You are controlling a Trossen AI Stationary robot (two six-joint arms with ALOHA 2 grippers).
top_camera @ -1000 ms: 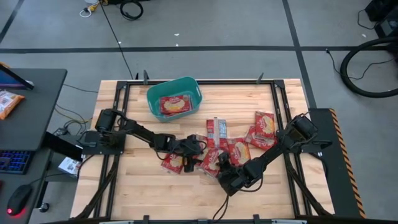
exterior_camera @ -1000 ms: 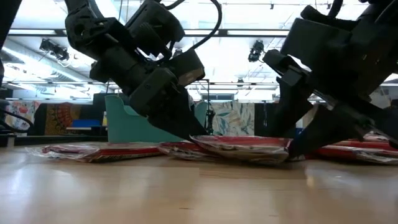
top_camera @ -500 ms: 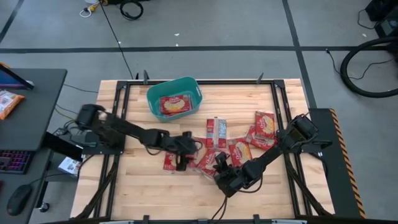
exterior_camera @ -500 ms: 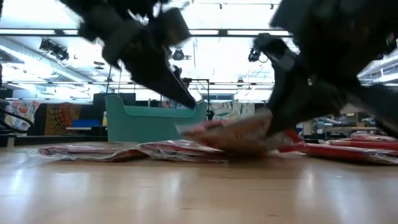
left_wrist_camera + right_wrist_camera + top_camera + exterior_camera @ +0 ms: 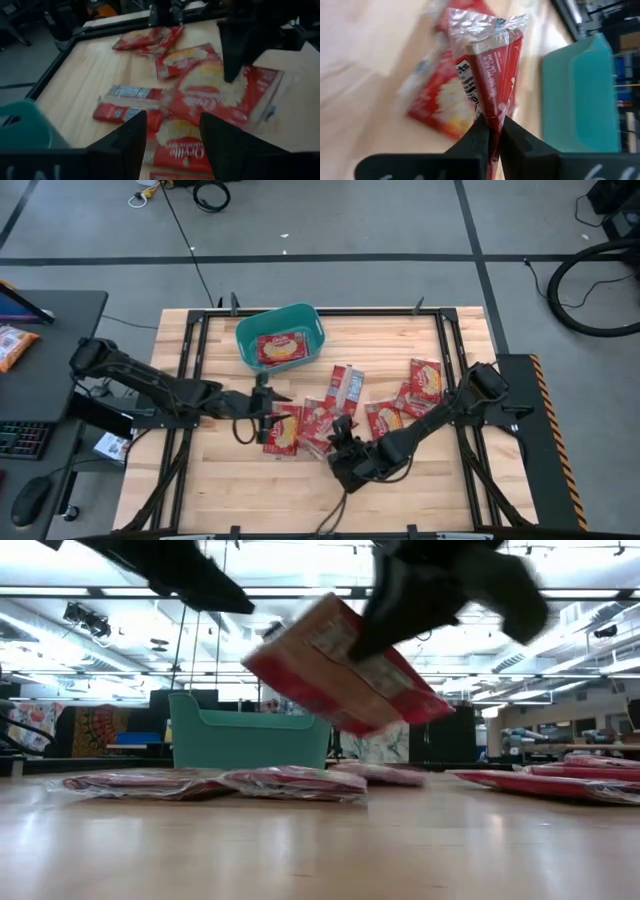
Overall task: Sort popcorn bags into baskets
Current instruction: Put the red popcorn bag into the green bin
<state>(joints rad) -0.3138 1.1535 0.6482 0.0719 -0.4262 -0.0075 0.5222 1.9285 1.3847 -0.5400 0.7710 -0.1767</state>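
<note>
Left arm stretched low from the left edge of the high view toward centre, its left gripper (image 5: 262, 412) hovering at centre-left with fingers (image 5: 122, 145) spread apart and nothing between them, just beside a popcorn bag lying flat (image 5: 283, 430) on the wooden table (image 5: 440, 480). Teal basket (image 5: 245, 340) at upper centre-left, against the table's far edge, with one packet in the basket (image 5: 281, 348) face up. Just right of the flat bag, at centre, the lifted popcorn bag (image 5: 335, 665) pinched by the right gripper (image 5: 490, 134): fingers clamped tight on one edge of the packet, which hangs tilted above the tabletop in the low view, clear of the bags below. Right arm reaching diagonally from the right edge down to lower centre in the high view. Loose bags scattered across centre and centre-right: a single upper bag (image 5: 345, 383), one at centre-right (image 5: 384, 421), and a right-hand pair (image 5: 422, 383).
</note>
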